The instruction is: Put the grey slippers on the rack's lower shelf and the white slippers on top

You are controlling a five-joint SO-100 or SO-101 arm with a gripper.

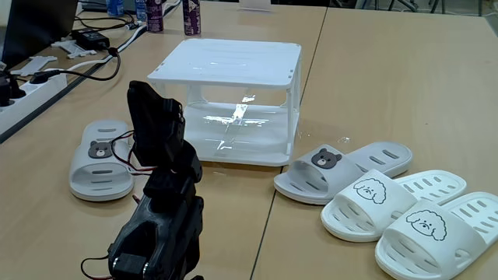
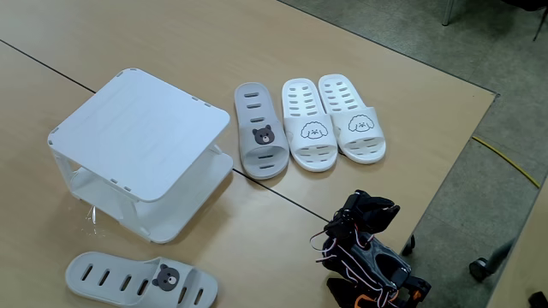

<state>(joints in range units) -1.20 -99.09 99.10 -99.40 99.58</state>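
Wood bench (image 1: 373, 85), cables along its far left edge in a fixed view; rack (image 1: 226, 66) sits mid-bench with both tiers empty, so nothing is sorted yet. One of the grey slippers (image 1: 101, 159) lies left of it, the other (image 1: 338, 171) right beside the white slippers (image 1: 405, 211). Black gripper (image 1: 148, 101) is raised in front, holding nothing; it's fully shut.

Two light wooden tables (image 1: 389, 93) stand pushed together – a dark seam between them. A white power strip (image 1: 31, 89) and black cables (image 1: 93, 70) lie at one edge (bottles (image 1: 191, 17) behind); grey floor (image 2: 479, 43) beyond.
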